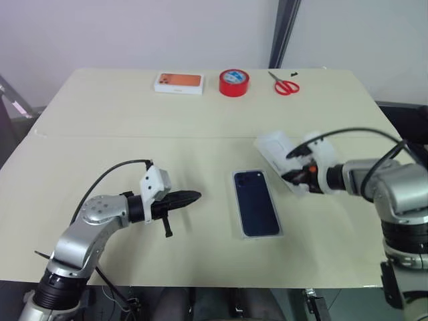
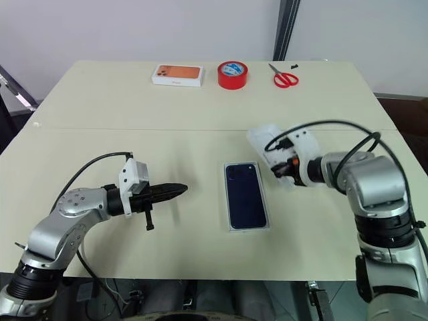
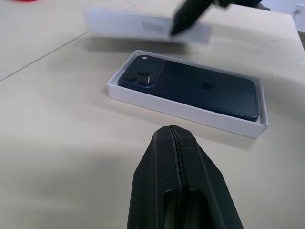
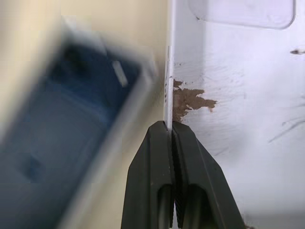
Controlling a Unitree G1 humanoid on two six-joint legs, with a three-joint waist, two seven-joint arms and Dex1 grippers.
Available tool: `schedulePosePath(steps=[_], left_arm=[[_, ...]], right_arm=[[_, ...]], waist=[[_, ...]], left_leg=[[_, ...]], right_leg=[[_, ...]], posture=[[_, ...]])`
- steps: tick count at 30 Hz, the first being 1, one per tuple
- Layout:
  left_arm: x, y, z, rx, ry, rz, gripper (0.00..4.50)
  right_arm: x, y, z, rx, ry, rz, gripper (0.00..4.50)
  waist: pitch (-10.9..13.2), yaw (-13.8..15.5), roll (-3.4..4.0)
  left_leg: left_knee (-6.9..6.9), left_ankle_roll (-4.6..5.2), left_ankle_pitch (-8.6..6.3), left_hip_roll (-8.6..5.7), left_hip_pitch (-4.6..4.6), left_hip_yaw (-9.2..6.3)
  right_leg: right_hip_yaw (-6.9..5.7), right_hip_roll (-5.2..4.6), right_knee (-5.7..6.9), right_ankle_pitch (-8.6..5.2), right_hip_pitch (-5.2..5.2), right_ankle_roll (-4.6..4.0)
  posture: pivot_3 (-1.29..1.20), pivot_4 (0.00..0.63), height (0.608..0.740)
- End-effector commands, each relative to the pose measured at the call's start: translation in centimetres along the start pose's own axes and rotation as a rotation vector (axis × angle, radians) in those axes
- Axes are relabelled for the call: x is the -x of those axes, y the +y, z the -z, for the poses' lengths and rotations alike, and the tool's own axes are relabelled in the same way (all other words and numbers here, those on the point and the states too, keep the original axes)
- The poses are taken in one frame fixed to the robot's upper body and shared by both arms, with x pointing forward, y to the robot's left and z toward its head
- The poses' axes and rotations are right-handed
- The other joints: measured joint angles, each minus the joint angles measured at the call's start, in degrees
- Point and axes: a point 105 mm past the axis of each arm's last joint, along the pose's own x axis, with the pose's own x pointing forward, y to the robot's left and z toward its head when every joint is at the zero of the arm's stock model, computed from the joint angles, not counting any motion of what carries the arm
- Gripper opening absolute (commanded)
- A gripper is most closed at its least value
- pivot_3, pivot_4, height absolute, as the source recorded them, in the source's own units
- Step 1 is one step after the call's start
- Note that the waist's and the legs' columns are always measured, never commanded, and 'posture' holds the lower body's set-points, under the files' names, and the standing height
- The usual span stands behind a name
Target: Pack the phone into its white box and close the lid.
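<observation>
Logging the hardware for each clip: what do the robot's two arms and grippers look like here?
Both arms are silver-grey metal with rounded joint housings and black bands. Each wrist carries a white block-shaped camera mount, with a thin black cable looping from it back along the arm. The left gripper and right gripper each have two tapered, matte black fingers with ribbed inner faces. An orange patch shows near the right gripper's base.

I'm looking at a lab-like test room: a bare beige table (image 1: 100, 134) against blank white walls (image 1: 134, 33).
</observation>
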Motion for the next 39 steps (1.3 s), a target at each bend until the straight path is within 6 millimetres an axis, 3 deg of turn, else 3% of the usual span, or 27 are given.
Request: schedulePosePath(steps=[1, 6, 8, 11, 14, 19, 24, 33, 35, 39], left_arm=[[0.9, 1.8, -1.1, -0.011, -0.057, -0.092, 0.00], [1.9, 5.0, -1.9, -0.013, -0.100, -0.240, 0.00], [2.3, 6.1, -2.6, -0.009, -0.125, -0.288, 0.00], [2.2, 6.3, -2.9, -0.029, -0.113, -0.281, 0.00], [1.5, 5.7, -2.5, -0.048, -0.082, -0.246, 0.00], [-0.9, 3.7, -1.3, -0.056, -0.041, -0.150, 0.00], [-3.0, 2.3, -0.7, -0.072, -0.023, -0.086, 0.00], [-1.6, 3.9, -1.9, -0.051, -0.077, -0.138, 0.00], [-1.2, 4.3, -2.1, -0.048, -0.083, -0.150, 0.00], [-0.9, 4.3, -2.1, -0.047, -0.080, -0.152, 0.00]], right_arm=[[1.7, 3.1, -2.8, -0.075, -0.192, -0.278, 0.06], [1.4, 8.2, -1.7, -0.196, -0.223, -0.654, 0.06], [1.2, 10.3, -0.5, -0.290, -0.205, -0.727, 0.06], [0.1, 12.1, 2.0, -0.456, -0.141, -0.739, 0.06], [-1.3, 12.6, 3.9, -0.566, -0.118, -0.682, 0.06], [-3.2, 12.4, 5.4, -0.723, -0.120, -0.551, 0.06], [-3.6, 12.4, 4.8, -0.748, -0.145, -0.501, 0.06], [-3.1, 14.4, 1.8, -0.727, -0.251, -0.577, 0.06], [-3.2, 14.7, 1.7, -0.736, -0.253, -0.584, 0.06], [-4.0, 14.2, 3.5, -0.813, -0.200, -0.528, 0.06]], waist=[[0.00, 0.28, -0.01], [-0.01, 0.44, -0.02], [0.00, 0.40, -0.02], [0.01, 0.07, -0.04], [0.00, -0.71, -0.03], [-0.02, -1.20, -0.04], [-0.04, -1.06, -0.05], [-0.03, -1.33, -0.04], [-0.03, -1.23, -0.04], [-0.04, -1.04, -0.04]], left_leg=[[0.00, 0.00, 0.00, 0.00, 0.00, 0.00], [0.01, 0.06, -0.03, -0.01, -0.03, 0.00], [0.01, 0.06, -0.03, 0.00, -0.04, -0.01], [0.02, 0.08, -0.04, 0.02, -0.06, 0.00], [0.04, 0.09, -0.04, 0.02, 0.00, 0.10], [0.04, 0.09, -0.03, 0.04, 0.06, 0.05], [0.03, 0.09, -0.03, 0.04, 0.06, 0.03], [0.03, 0.09, -0.03, 0.06, 0.07, 0.01], [0.03, 0.09, -0.03, 0.06, 0.06, 0.01], [0.03, 0.09, -0.03, 0.06, 0.04, 0.01]], right_leg=[[-0.01, 0.00, 0.00, 0.00, 0.00, 0.00], [-0.04, -0.07, -0.06, 0.00, 0.05, 0.01], [-0.05, -0.06, -0.04, 0.00, 0.05, 0.01], [-0.06, -0.06, -0.04, 0.00, 0.05, 0.01], [0.02, -0.02, -0.01, 0.00, 0.05, 0.01], [0.00, 0.02, 0.01, 0.00, 0.13, 0.02], [-0.01, 0.00, -0.02, 0.00, 0.17, 0.02], [-0.01, 0.04, -0.01, 0.00, 0.14, 0.02], [-0.01, 0.03, -0.01, 0.00, 0.13, 0.02], [-0.02, 0.02, -0.03, 0.00, 0.13, 0.02]], posture=[[0.00, 0.150, 0.740], [0.00, 0.150, 0.740], [0.00, 0.150, 0.740], [0.00, 0.150, 0.740], [0.00, 0.150, 0.740], [0.00, 0.150, 0.740], [0.00, 0.150, 0.740], [0.00, 0.150, 0.740], [0.00, 0.150, 0.740], [0.00, 0.150, 0.740]])
